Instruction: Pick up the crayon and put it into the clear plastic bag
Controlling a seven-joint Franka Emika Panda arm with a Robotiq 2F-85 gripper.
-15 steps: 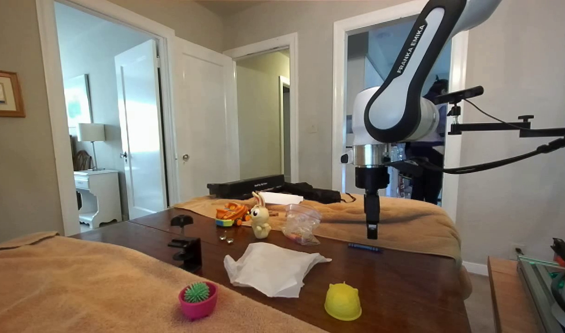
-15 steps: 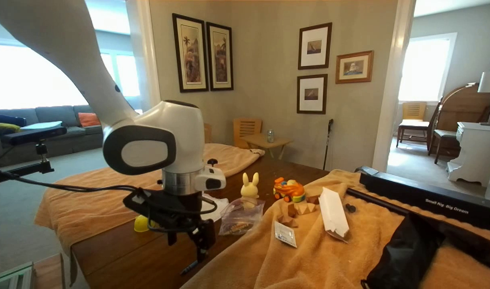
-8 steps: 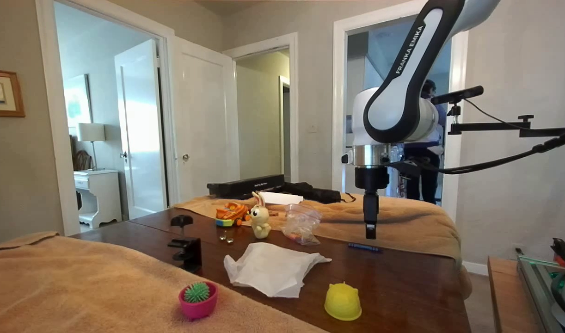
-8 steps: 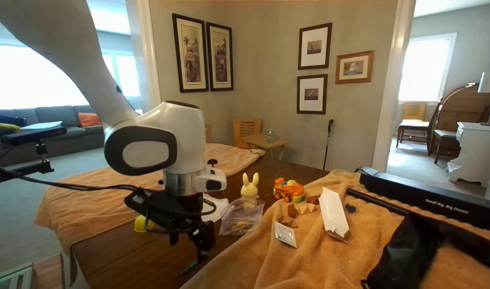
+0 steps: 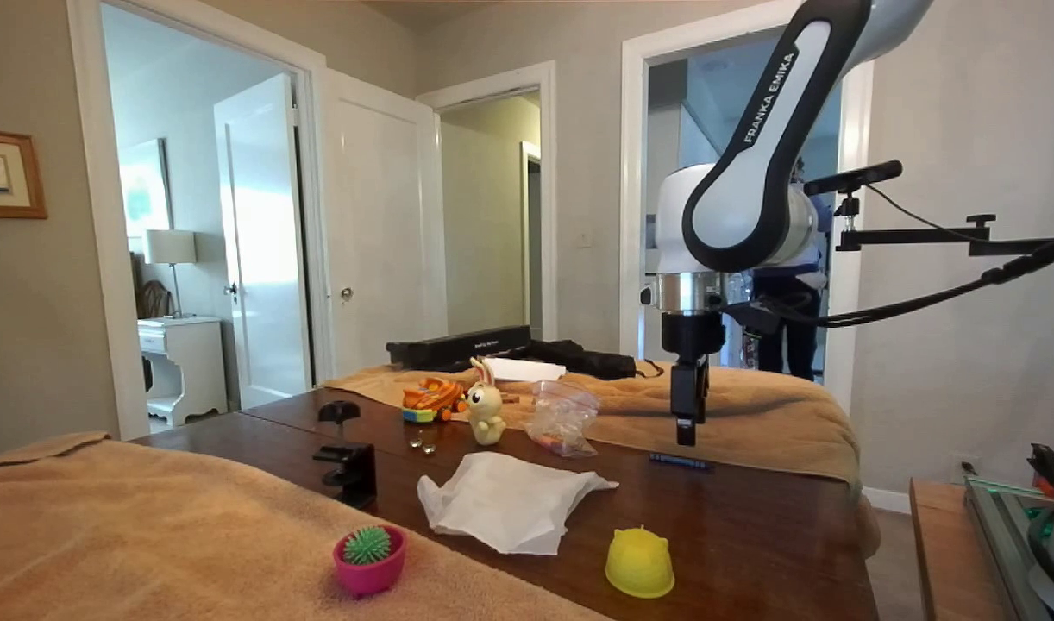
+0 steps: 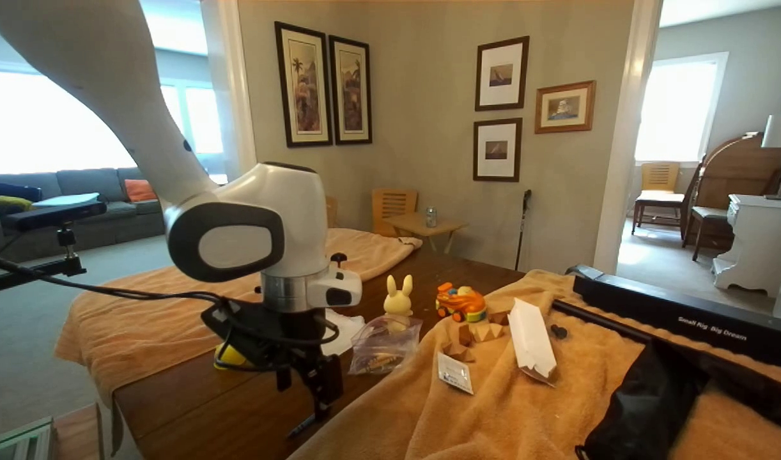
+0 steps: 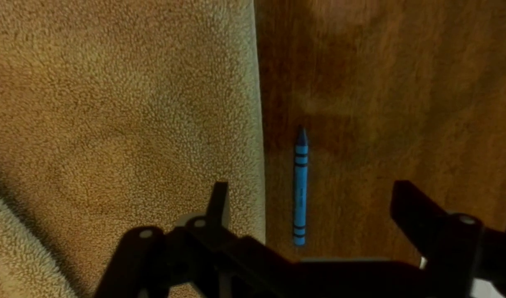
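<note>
A blue crayon (image 7: 300,190) lies on the brown wooden table beside the edge of an orange towel. It also shows in both exterior views (image 5: 680,461) (image 6: 301,427). My gripper (image 7: 310,188) is open and empty, pointing down above the crayon. In the wrist view the crayon lies between the two fingers, nearer the left one, and touches neither. In the exterior views the fingertips (image 5: 686,434) hang a little above the crayon. The clear plastic bag (image 5: 564,418) lies by the towel edge near the rabbit toy, with small orange items inside. It also shows here (image 6: 385,348).
A rabbit figure (image 5: 486,414), an orange toy car (image 5: 432,399) and a white crumpled sheet (image 5: 505,504) are near the bag. A yellow cup (image 5: 639,562), a black clamp (image 5: 350,466) and a pink pot (image 5: 370,561) stand farther off. A white box (image 6: 531,342) lies on the towel.
My gripper has shifted slightly to the left in an exterior view and turned a little, staying just above the crayon. The crayon and bag have not moved.
</note>
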